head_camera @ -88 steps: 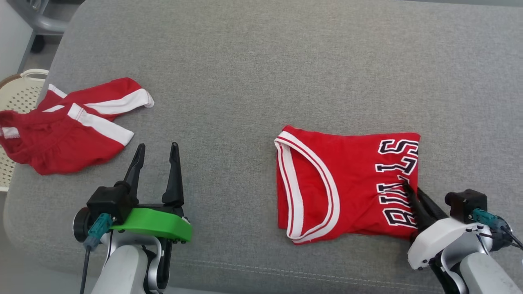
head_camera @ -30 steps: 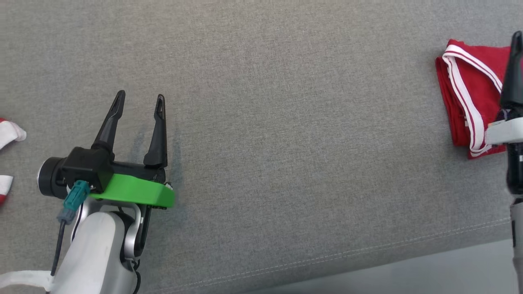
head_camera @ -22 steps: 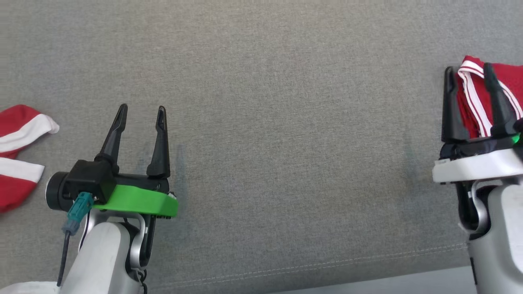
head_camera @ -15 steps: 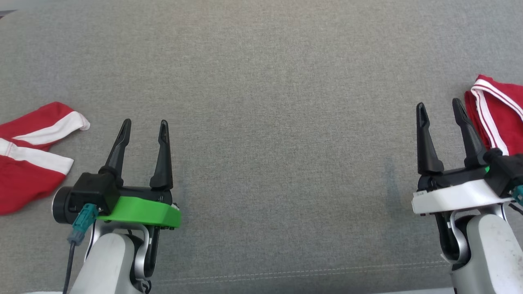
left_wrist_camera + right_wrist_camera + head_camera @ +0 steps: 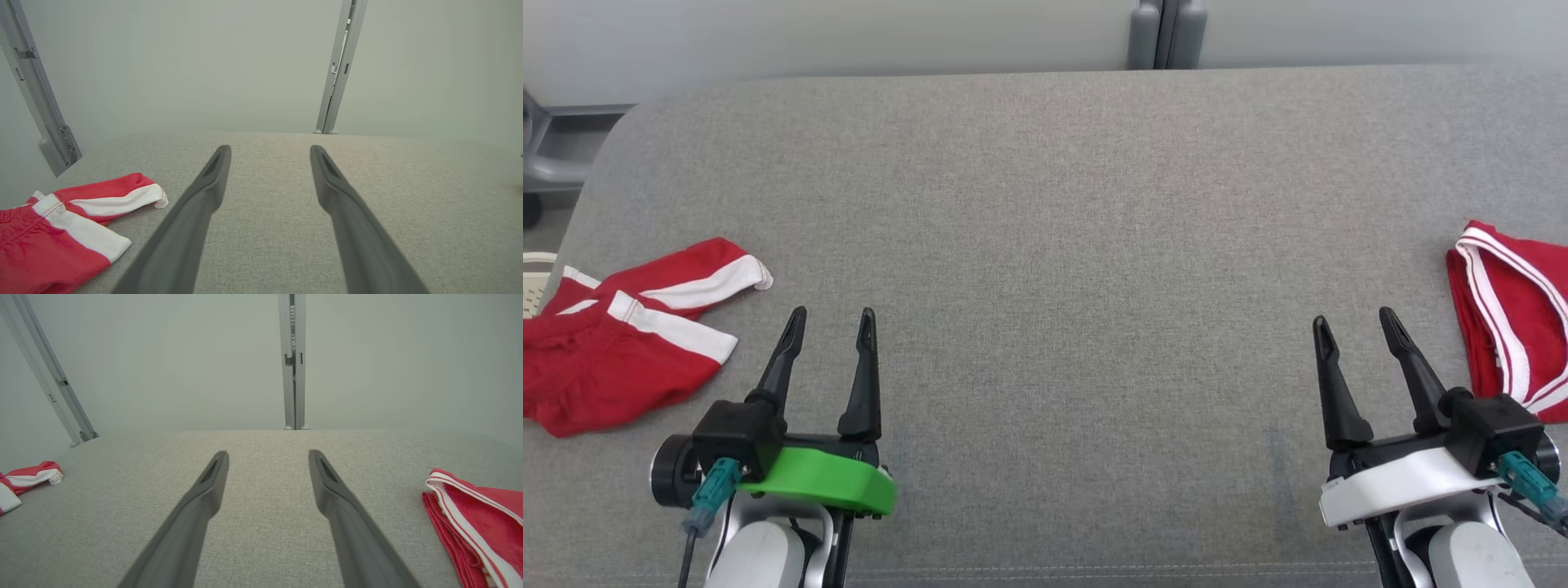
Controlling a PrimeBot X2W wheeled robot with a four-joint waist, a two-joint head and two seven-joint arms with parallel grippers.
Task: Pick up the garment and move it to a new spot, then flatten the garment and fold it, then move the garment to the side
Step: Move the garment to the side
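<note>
A folded red jersey with white trim (image 5: 1515,318) lies at the right edge of the grey padded surface (image 5: 1054,245); the right wrist view has the jersey (image 5: 478,514) at its lower right. My right gripper (image 5: 1352,317) stands open just left of it, apart from it, with nothing between its fingers (image 5: 268,453). A crumpled pair of red shorts with white stripes (image 5: 621,351) lies at the far left, also seen as the shorts (image 5: 61,228) in the left wrist view. My left gripper (image 5: 833,312) is open and empty to their right (image 5: 269,148).
A pale basket (image 5: 531,278) peeks in past the surface's left edge. A grey post (image 5: 1164,33) rises behind the far edge against a pale wall, and a grey frame (image 5: 556,155) stands at the back left. Bare grey fabric lies between the two grippers.
The head camera has swung and lifted. My right gripper, earlier shut down on the jersey, has come off it, opened and drawn back to its left. The left gripper stays open.
</note>
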